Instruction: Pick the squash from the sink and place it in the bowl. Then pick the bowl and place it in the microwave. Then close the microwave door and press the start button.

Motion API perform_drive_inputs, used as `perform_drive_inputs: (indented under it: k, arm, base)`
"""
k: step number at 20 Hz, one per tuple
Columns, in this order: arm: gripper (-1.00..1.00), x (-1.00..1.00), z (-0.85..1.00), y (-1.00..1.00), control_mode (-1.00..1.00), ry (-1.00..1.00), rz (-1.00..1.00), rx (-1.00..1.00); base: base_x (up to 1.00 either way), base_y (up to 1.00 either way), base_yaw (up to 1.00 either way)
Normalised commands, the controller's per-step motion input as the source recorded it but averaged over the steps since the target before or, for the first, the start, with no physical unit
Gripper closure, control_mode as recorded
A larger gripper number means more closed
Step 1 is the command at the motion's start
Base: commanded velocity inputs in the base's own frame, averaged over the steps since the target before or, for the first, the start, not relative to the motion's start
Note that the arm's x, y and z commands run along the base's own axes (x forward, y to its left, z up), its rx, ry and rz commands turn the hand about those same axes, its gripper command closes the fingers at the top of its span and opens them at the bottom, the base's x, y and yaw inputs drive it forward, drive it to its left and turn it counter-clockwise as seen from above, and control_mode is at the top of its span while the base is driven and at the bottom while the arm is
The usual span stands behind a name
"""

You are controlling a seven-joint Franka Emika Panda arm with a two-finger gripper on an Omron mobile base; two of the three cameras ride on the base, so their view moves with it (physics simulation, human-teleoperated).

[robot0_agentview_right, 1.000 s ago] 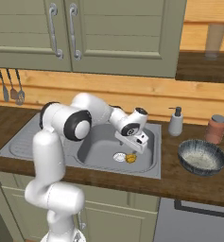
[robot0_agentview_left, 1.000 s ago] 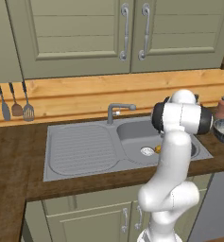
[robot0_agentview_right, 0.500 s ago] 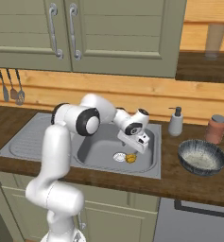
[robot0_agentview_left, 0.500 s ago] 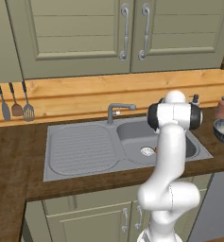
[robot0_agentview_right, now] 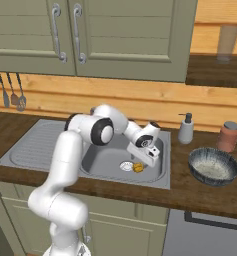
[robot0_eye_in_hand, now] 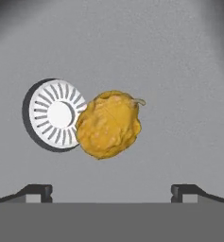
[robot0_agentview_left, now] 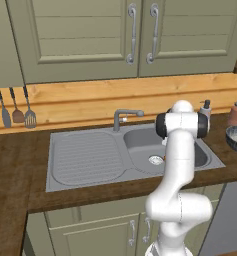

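Squash sits on sink basin floor, right beside the round drain, overlapping its rim in hand view. Gripper is down in the basin just above the squash, not touching; jaws open wide, tips spread either side w/ squash between and beyond them. Bowl on counter right of sink, w/ soap bottle and brown jar behind it.

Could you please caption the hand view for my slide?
Open gripper poised over the squash lying beside the round drain on the sink floor.
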Motion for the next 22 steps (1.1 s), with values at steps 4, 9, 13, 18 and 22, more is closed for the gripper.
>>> perform_drive_inputs:
  k: [4, 9, 13, 18, 22]
  arm:
    - [-1.00, 0.20, -0.39, 0.00, -1.00, 0.04, 0.00, 0.00]
    - [-1.00, 0.46, -0.33, 0.00, -1.00, 0.00, 0.00, 0.00]
    - [-1.00, 0.25, -0.28, 0.00, -1.00, 0.01, 0.00, 0.00]
    - [-1.00, 0.00, -0.29, -0.01, -1.00, 0.10, 0.00, 0.00]
    - [-1.00, 0.00, -0.19, 0.00, -1.00, 0.08, 0.00, 0.00]
  base:
    - [0.00, 0.00, 0.00]
    - [0.00, 0.00, 0.00]
    - [0.00, 0.00, 0.00]
    - [0.00, 0.00, 0.00]
    - [0.00, 0.00, 0.00]
